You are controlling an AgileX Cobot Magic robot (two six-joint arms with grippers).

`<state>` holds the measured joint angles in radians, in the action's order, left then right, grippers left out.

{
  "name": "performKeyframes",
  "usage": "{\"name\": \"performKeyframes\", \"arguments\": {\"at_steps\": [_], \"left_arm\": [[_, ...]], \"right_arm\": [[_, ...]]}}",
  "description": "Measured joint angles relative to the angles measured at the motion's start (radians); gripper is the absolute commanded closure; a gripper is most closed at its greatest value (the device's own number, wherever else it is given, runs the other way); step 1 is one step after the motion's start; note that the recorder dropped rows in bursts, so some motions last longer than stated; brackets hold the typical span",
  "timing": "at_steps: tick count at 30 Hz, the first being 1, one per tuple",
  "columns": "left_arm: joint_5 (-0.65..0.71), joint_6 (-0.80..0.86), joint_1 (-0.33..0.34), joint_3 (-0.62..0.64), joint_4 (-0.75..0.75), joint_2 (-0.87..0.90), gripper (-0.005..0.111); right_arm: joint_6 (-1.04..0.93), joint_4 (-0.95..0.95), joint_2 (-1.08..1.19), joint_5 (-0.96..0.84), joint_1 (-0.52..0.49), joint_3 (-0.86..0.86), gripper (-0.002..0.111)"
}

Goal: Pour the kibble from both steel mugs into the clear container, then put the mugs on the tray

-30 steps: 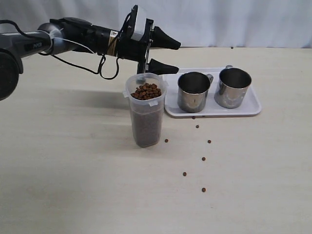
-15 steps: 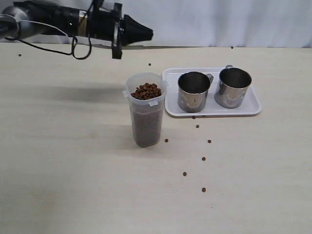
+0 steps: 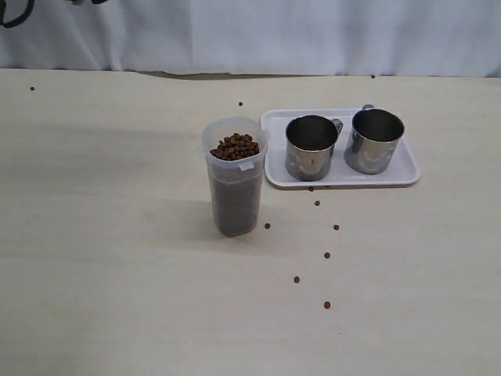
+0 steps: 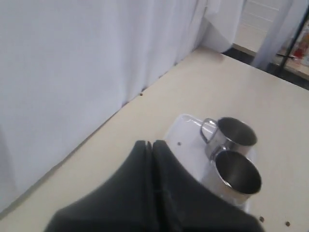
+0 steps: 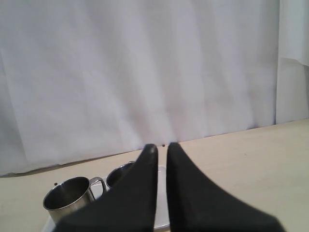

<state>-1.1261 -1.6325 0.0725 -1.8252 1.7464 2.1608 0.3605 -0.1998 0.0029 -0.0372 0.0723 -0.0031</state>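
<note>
The clear container (image 3: 233, 176) stands upright in the middle of the table, filled to the rim with kibble (image 3: 235, 146). Both steel mugs (image 3: 311, 147) (image 3: 374, 141) stand upright side by side on the white tray (image 3: 407, 176), just right of the container. Neither gripper shows in the exterior view. In the left wrist view my left gripper (image 4: 150, 143) is shut and empty, high above and back from the mugs (image 4: 236, 174) (image 4: 231, 133). My right gripper (image 5: 161, 146) is shut with a thin slit, empty, with both mugs (image 5: 67, 198) and the tray (image 5: 161, 203) beyond it.
Several stray pellets (image 3: 327, 305) lie on the table in front of the tray, and single ones sit near the back edge (image 3: 240, 103). A white curtain (image 3: 313, 31) closes the back. A bit of black cable (image 3: 12, 12) shows at the top left corner.
The left arm has drawn back from above the container, up and to the left, out of the exterior view. Container, mugs and tray have not moved.
</note>
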Motion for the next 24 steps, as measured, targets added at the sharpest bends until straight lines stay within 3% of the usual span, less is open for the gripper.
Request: {"name": "performKeyframes", "arguments": {"at_steps": [4,7,11,15,17,18,24], "left_arm": [[0.174,0.037,0.025,0.224,0.000,-0.156,0.107],[0.349,0.160,0.022,0.444,-0.069,-0.292,0.107],[0.454,0.526,0.021,0.818,-0.484,-0.507,0.107],[0.354,0.964,0.021,1.189,-1.059,-0.735,0.107],[0.258,1.082,0.021,1.343,-1.220,-0.814,0.107],[0.198,1.164,0.021,1.478,-1.331,-0.885,0.107],[0.067,1.320,0.021,1.785,-1.476,-1.071,0.107]], "right_arm": [[0.000,0.000,0.000,0.000,0.000,0.000,0.103],[0.000,0.000,0.000,0.000,0.000,0.000,0.103],[0.000,0.000,0.000,0.000,0.000,0.000,0.103],[0.000,0.000,0.000,0.000,0.000,0.000,0.103],[0.000,0.000,0.000,0.000,0.000,0.000,0.103],[0.000,0.000,0.000,0.000,0.000,0.000,0.103],[0.000,0.000,0.000,0.000,0.000,0.000,0.103]]}}
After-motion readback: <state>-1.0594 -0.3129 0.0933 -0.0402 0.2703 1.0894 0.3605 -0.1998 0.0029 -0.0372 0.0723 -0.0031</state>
